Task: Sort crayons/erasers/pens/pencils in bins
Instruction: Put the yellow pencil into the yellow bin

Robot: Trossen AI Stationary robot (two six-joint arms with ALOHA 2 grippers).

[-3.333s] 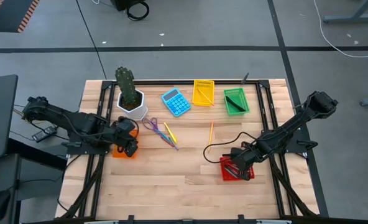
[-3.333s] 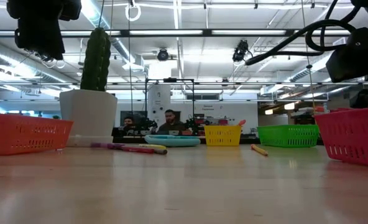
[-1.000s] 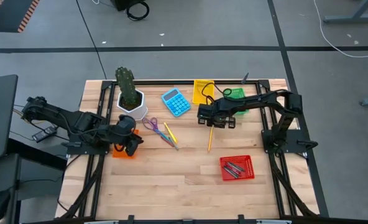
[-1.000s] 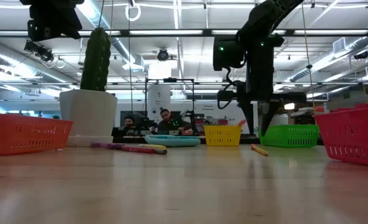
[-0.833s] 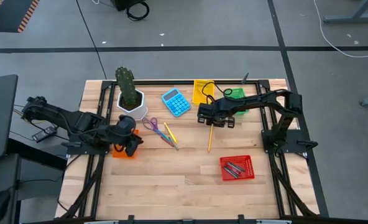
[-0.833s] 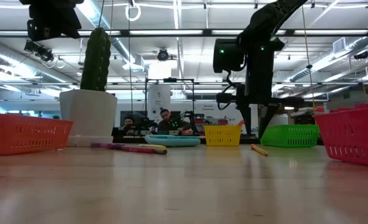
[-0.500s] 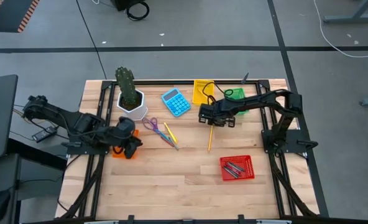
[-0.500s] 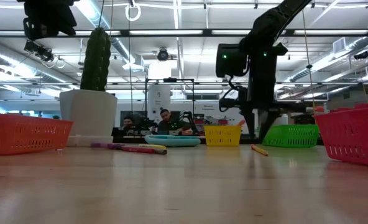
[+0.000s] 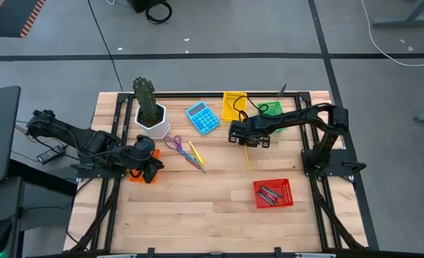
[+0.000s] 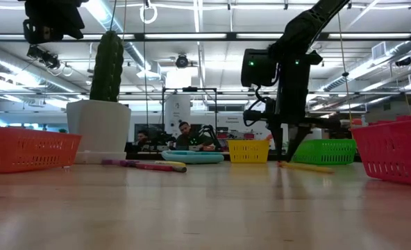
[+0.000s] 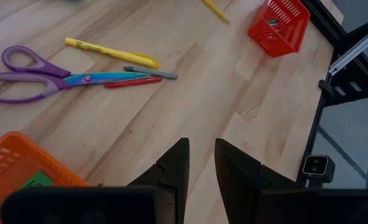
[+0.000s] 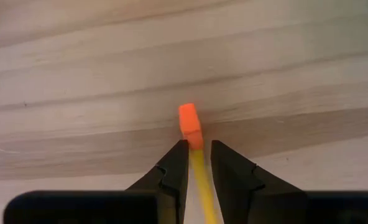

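— Where is the right gripper [image 9: 246,142] at this moment?

— Low over the middle of the table [image 9: 212,208], in front of the yellow bin [image 9: 234,106] and green bin [image 9: 272,117]. Its fingers [image 12: 174,167] are slightly open around a yellow pencil [image 12: 202,174], just behind the orange eraser tip; the pencil's far end rests on the wood, with the shaft [image 9: 247,159] running toward the red bin [image 9: 272,193], where dark pens [image 9: 270,193] lie.

— And the left arm?

— The left gripper [image 11: 200,163] hangs above the front edge of the orange bin [image 9: 135,174], its fingers a narrow gap apart with nothing between them. Purple-handled scissors [image 9: 177,146], a yellow marker [image 11: 111,52] and two thin sticks [image 11: 143,76] lie nearby, between the white cactus pot [image 9: 152,120] and blue calculator [image 9: 203,117].
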